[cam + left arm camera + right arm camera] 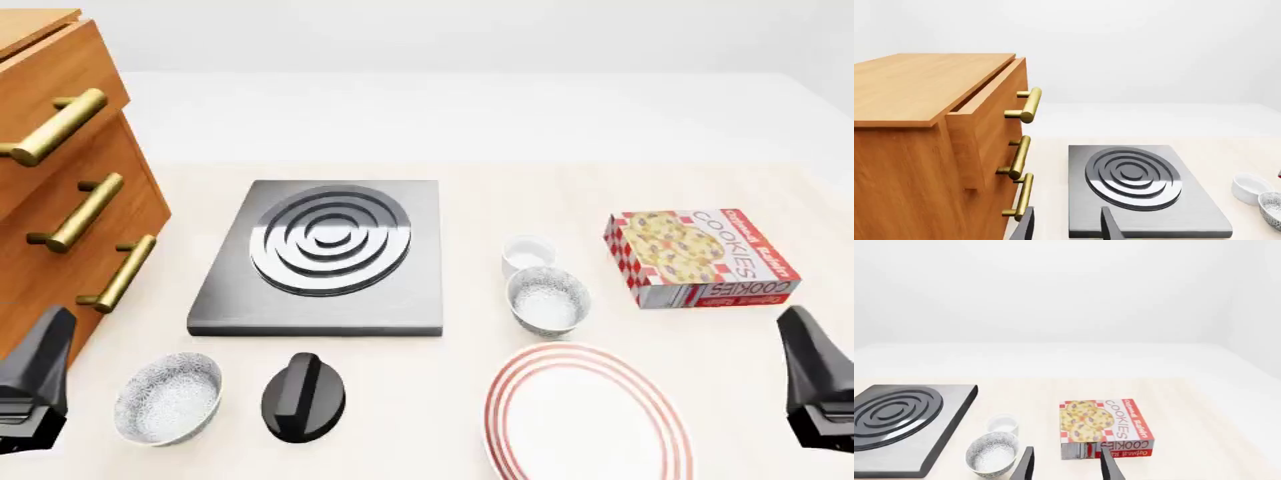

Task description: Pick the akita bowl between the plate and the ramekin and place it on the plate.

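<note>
The right gripper (1066,466) is being shown with its fingers parted by a moderate gap; nothing is being held or touched. The left gripper (1066,227) is likewise being shown parted and empty, at the near left corner of the front view.

The bowl (547,300) is being seen upright on the table (534,190), right of centre, just beside the ramekin (527,254) behind it and close to the plate (587,420) in front of it; whether the rims are touching cannot be told. The plate is being cut off by the near edge of the front view.

A cookie box (701,256) is being seen lying right of the bowl, with bare table between. A second bowl (168,398) and a black knob (304,397) are being seen at the near left, well apart from the plate. A drawer cabinet (60,180) is bounding the left side.
</note>
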Robot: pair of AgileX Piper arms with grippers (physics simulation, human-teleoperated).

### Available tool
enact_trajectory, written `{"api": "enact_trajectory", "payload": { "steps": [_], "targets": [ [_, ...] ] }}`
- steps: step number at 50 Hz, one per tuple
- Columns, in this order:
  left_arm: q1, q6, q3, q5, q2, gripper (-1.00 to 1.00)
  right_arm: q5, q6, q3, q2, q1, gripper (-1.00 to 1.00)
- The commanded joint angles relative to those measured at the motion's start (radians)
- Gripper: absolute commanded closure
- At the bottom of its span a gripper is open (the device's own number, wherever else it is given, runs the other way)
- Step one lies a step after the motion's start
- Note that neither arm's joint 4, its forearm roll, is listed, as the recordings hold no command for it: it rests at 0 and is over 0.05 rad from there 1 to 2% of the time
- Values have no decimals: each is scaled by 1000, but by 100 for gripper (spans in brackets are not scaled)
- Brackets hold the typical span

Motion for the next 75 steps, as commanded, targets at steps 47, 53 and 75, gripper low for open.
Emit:
{"api": "enact_trajectory", "payload": {
  "steps": [47,53,75],
  "targets": [
    [0,0,-3,-1,5,-100,226,-150,-508,222,120,-100],
    [0,0,-3,-1,5,-100,269,-169,-617,281,139,-100],
    [0,0,-3,-1,5,-100,568,-96,-1093,678,212,-100]
  ]
}}
